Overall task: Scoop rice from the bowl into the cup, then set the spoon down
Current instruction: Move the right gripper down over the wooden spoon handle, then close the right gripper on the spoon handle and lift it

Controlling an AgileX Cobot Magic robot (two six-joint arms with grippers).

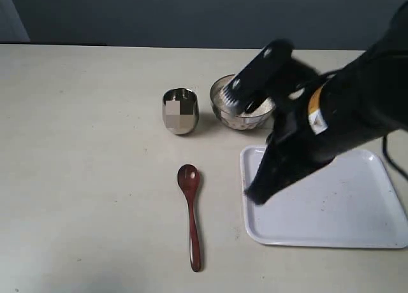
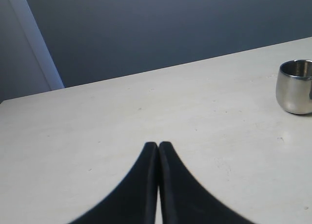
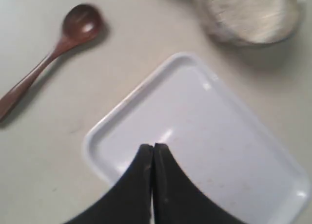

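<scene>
One spoon (image 1: 191, 216) lying on the tabletop (image 1: 83, 146), one cup (image 1: 180, 111) just beside one bowl (image 1: 245, 122) of rice (image 1: 224, 100), one white tray (image 1: 357, 210), left hand (image 2: 158, 145) closed and empty, right hand (image 3: 153, 148) closed and empty above the tray

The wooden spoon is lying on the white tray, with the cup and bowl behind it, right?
No. The spoon lies on the table beside the tray, not on it, as the exterior view shows. The cup and bowl do stand behind it.
</scene>
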